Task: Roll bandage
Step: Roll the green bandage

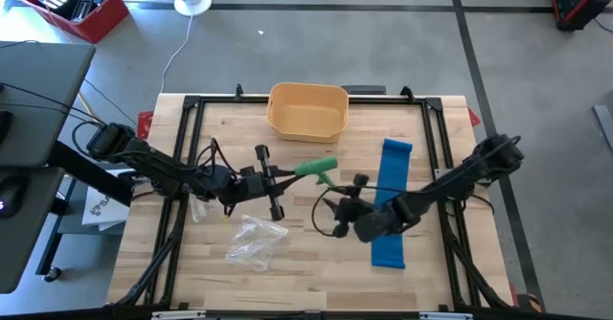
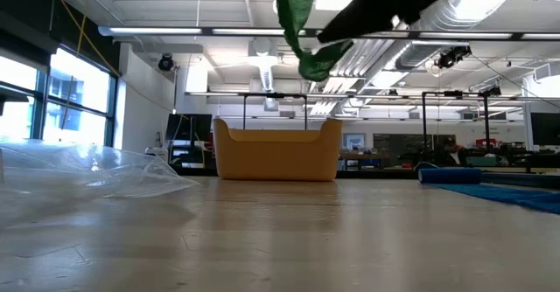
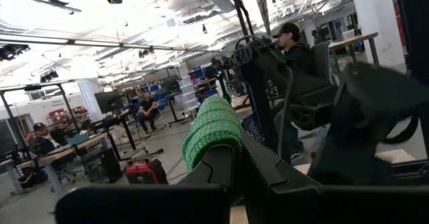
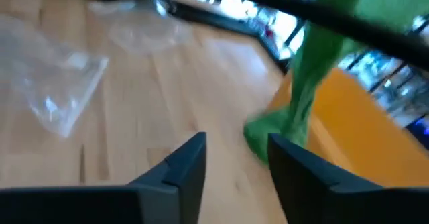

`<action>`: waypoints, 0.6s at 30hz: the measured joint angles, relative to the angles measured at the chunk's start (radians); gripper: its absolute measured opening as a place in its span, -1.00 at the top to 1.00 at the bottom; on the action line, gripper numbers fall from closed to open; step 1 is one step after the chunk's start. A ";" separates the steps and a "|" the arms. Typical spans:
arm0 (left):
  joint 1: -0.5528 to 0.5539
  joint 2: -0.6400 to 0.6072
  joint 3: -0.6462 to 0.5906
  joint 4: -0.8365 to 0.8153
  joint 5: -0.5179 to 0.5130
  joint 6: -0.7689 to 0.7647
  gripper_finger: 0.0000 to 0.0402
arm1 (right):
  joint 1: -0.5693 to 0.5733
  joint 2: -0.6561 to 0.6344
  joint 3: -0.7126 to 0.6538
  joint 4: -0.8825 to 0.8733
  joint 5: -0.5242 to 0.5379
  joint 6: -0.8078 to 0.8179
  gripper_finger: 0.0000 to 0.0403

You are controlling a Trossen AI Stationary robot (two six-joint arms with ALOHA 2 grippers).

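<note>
Two grippers meet over the middle of the wooden table [image 1: 306,262], and between them hangs the one thing that matters, a green bandage [image 1: 316,168]. Around them, in falling order of size: a blue cloth [image 1: 391,200] lies flat on the boards just behind the right gripper [image 1: 337,212]; a yellow bin [image 1: 307,109] stands well beyond both tools, at the table's far edge; a crumpled clear plastic bag [image 1: 255,239] lies on the boards below and to the near side of the left gripper [image 1: 287,173].

The left gripper is clamped tight on the rolled end of the bandage, which juts out past its fingertips, lifted clear of the table. From that roll a loose green tail droops down; in the right wrist view it hangs just ahead of the right gripper's fingers [image 4: 184,163], which stand parted with nothing between them.

The risks, as I judge them, lie in that free tail. It dangles unsupported, so if the right gripper closes a little off line it will pinch air or only an edge, and the strip may twist. With no tension on the tail, any winding would go slack and the roll could loosen or slip from the left grip.
</note>
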 joint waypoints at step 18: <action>-0.002 0.000 0.000 -0.025 0.001 0.007 0.97 | -0.023 -0.047 -0.007 -0.030 -0.015 -0.005 0.42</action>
